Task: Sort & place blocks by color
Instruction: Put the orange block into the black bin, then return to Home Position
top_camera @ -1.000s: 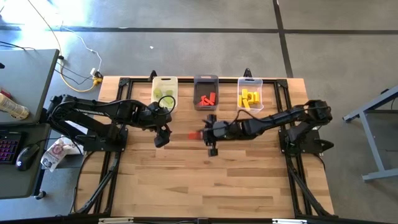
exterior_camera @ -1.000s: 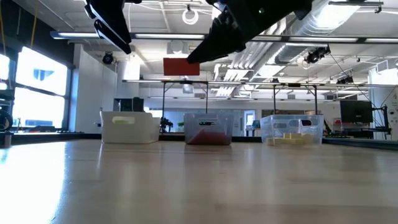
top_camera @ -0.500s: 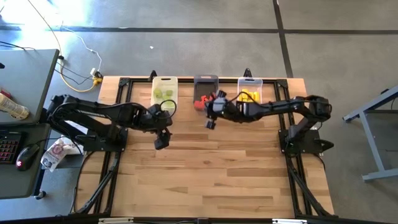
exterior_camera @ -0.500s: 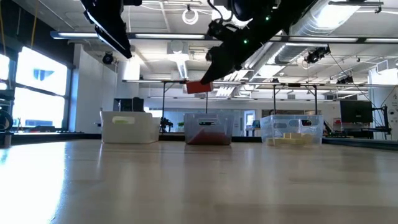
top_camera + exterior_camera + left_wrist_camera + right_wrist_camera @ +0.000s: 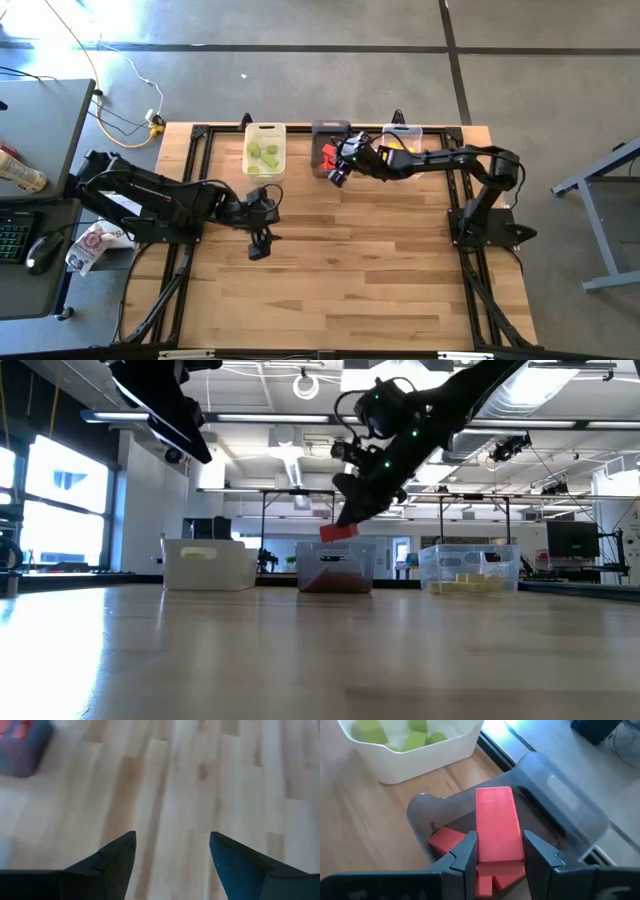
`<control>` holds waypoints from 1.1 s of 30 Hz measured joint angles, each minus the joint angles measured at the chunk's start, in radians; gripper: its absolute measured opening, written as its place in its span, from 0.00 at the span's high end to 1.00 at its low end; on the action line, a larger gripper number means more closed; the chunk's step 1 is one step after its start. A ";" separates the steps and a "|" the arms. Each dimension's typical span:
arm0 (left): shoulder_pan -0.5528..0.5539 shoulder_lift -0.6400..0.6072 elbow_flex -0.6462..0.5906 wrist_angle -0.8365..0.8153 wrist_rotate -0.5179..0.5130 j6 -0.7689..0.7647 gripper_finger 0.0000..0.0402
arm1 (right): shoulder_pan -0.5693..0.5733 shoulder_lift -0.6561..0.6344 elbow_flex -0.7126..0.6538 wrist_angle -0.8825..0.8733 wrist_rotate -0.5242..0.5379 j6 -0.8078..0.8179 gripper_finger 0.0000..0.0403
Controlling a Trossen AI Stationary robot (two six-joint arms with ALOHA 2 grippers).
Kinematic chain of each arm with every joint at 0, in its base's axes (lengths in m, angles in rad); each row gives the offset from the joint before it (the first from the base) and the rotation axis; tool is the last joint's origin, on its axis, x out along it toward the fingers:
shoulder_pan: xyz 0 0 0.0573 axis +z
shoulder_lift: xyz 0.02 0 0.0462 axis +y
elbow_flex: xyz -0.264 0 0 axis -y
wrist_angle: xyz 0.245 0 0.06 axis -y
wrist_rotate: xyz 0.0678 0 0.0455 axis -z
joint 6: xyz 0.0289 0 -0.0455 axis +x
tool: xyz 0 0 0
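A red block (image 5: 495, 827) is clenched in the right claw (image 5: 496, 851) directly above the grey bin (image 5: 570, 815), its long axis pointing away from the claw. The left claw (image 5: 172, 852) is held released over bare bench (image 5: 225, 780).

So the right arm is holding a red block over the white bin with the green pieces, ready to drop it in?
Not quite. The right gripper holds the red rectangular block over the dark grey bin that already has red blocks, as the right wrist view shows; the white bin of green pieces sits beside it.

left pincer (image 5: 172, 851) open; right pincer (image 5: 496, 851) clamped, extended.
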 joint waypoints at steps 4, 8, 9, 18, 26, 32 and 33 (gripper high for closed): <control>-0.012 0.000 -0.056 0.130 0.090 0.010 0.40 | -0.028 0.029 0.000 0.007 -0.071 0.038 0.75; -0.015 -0.017 -0.124 0.247 0.141 0.012 0.40 | -0.040 0.050 0.000 0.002 -0.079 0.063 0.75; -0.014 -0.022 -0.143 0.277 0.141 0.006 0.40 | -0.042 0.051 0.000 0.002 -0.079 0.063 0.75; -0.014 -0.171 -0.328 0.455 0.142 -0.037 0.40 | -0.047 0.053 0.000 0.012 -0.074 0.065 0.60; -0.014 -0.374 -0.490 0.522 0.131 -0.063 0.40 | -0.046 0.052 0.000 0.018 -0.076 0.086 0.49; -0.014 -0.529 -0.604 0.569 0.104 -0.038 0.40 | -0.039 -0.014 0.000 0.009 -0.103 0.087 0.49; -0.014 -0.556 -0.624 0.572 0.104 -0.032 0.40 | -0.035 -0.032 0.000 -0.003 -0.113 0.087 0.49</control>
